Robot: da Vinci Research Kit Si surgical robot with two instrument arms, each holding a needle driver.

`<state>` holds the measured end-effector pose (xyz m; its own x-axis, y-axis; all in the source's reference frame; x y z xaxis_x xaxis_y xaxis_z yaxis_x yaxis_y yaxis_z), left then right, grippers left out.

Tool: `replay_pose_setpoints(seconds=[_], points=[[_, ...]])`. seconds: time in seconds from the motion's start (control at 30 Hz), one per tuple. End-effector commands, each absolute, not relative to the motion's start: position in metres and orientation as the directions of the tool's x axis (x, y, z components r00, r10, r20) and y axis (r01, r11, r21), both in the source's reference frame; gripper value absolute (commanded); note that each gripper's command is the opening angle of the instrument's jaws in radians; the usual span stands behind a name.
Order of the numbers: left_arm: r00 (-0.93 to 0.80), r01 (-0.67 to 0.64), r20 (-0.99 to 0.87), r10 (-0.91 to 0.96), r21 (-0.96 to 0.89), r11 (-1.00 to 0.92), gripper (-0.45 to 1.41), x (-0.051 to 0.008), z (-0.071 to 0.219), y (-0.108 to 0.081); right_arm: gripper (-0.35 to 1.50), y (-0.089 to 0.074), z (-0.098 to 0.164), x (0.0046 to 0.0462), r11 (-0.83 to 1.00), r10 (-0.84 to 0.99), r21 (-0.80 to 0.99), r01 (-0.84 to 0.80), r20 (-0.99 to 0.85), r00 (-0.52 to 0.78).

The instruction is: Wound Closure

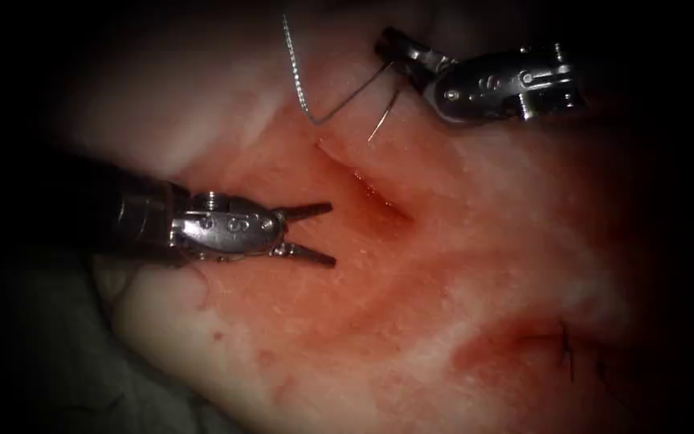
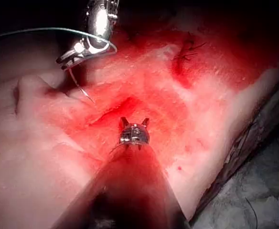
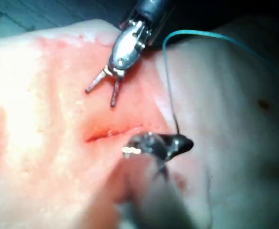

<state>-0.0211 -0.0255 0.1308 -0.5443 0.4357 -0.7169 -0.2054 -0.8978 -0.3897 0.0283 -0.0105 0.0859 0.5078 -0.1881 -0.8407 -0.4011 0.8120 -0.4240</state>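
Above the tissue (image 1: 443, 305) — right claw (image 1: 391, 44) grips needle (image 1: 363, 92); left claw (image 1: 331, 235) agape.

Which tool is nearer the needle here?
Right. The right tool holds the needle near its middle, clear of the tissue; the left tool hangs open left of the cut.

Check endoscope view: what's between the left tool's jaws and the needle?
Bare tissue and the cut's upper end; the right tool holds the needle.

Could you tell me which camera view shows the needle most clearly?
The endoscope view: the needle shows its tip end clearly, held by the right tool above the tissue, not in it. The left wrist view shows its tip end; the right wrist view hides it behind the jaws.
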Motion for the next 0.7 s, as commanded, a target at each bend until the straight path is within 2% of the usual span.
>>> replay_pose_setpoints(seconds=[0.03,0.7], points=[[-0.546,-0.204,-0.716,0.435,-0.39,-0.898,0.57,-0.0216,0.1313,-0.026,-0.35,-0.0108,0.0864,0.029,0.812,-0.192,-0.427,-0.399,-0.84,0.507],[-0.56,-0.201,-0.702,0.44,-0.4,-0.894,0.56,-0.0212,0.133,-0.0265,-0.35,-0.0115,0.0881,0.0294,0.793,-0.244,-0.483,-0.372,-0.81,0.533]])
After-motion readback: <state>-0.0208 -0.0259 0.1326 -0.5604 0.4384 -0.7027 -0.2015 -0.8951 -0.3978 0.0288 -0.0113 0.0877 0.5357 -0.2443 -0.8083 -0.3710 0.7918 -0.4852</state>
